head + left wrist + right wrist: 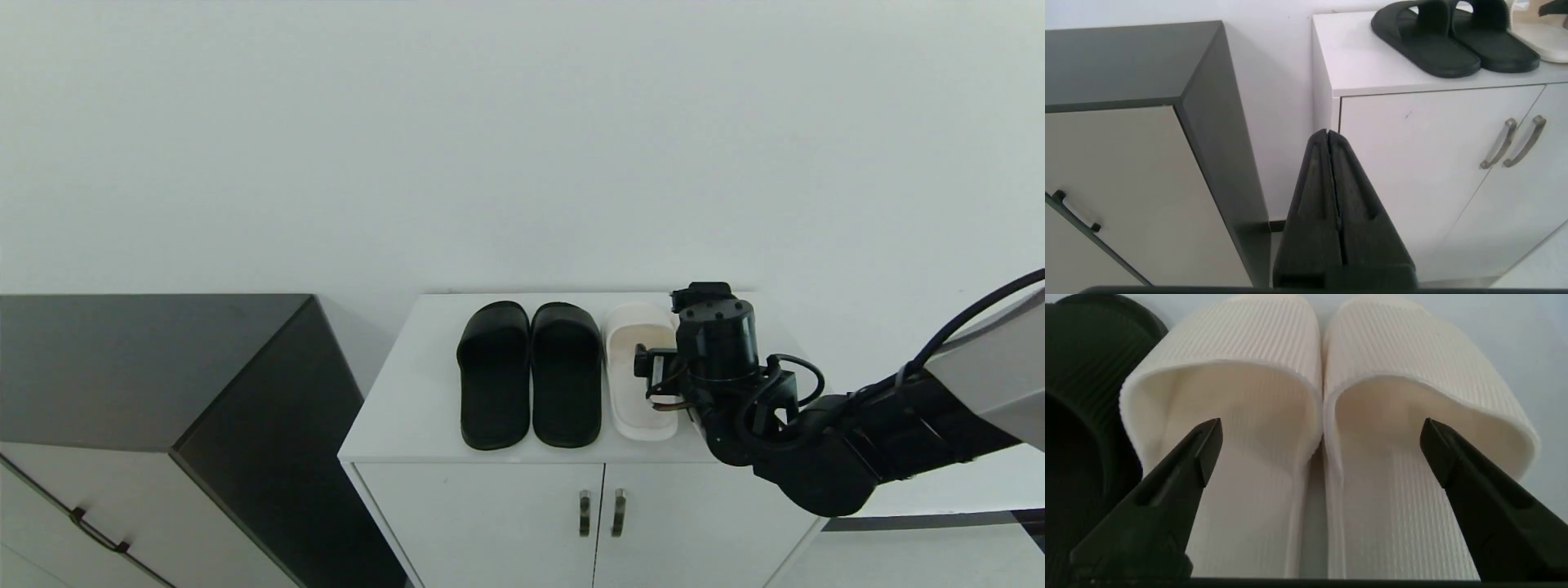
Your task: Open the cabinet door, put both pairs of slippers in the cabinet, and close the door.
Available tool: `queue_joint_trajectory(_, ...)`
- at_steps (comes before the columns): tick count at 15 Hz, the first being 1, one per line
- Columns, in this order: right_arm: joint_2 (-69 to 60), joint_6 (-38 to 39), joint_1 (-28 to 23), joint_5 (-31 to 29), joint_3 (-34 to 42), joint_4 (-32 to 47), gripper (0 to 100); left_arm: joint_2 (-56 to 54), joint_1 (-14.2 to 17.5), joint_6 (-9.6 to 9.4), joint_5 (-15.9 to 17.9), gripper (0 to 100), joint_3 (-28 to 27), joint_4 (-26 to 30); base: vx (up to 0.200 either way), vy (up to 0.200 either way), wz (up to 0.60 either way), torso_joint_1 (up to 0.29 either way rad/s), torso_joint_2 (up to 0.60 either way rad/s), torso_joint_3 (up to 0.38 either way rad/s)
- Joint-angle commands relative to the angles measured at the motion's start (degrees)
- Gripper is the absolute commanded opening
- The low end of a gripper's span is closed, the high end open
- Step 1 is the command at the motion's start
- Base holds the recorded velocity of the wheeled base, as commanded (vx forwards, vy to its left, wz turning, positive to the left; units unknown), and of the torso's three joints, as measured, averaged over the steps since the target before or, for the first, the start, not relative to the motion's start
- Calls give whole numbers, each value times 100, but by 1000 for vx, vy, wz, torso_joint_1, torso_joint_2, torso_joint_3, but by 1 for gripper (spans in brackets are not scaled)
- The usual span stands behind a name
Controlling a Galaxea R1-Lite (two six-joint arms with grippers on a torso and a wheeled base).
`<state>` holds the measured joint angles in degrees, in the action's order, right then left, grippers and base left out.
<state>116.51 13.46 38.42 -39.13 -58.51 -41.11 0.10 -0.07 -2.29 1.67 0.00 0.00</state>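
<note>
This looks like a home entryway corner: a low white cabinet (408, 420) with 2 doors (490, 523) and metal handles (585, 513) carries black slippers (565, 384) and cream slippers (633, 408) on top, beside a dark-topped cabinet (147, 367), all against a bare white wall (522, 122).

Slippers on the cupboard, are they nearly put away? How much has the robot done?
Nothing looks finished yet. Both cabinet doors are shut, and the black slippers and white slippers sit on top. In hand: the right pincer is open, its tips over the white pair. Left to do: open a door, put both pairs inside, close it.
</note>
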Motion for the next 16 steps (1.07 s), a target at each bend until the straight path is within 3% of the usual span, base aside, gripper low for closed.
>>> queue_joint_trajectory(1, 180, -1, -72, 11, -169, -3, 100, -1, -1, 1, 0, 0, 0, 0, 0, 0, 0, 0, 0, 0)
queue_joint_trajectory(10, 707, -186, -380, 362, -1004, 6, 100, -1, -1, 9, 0, 0, 0, 0, 0, 0, 0, 0, 0, 0)
queue_joint_trajectory(11, 716, -194, -380, 433, -1004, 6, 0, -1, -1, 27, 0, 0, 0, 0, 0, 0, 0, 0, 0, 0)
queue_joint_trajectory(16, 575, -274, -380, 389, -960, -3, 0, -1, -1, 27, -9, 0, 0, 0, 0, 0, 0, 0, 0, 0)
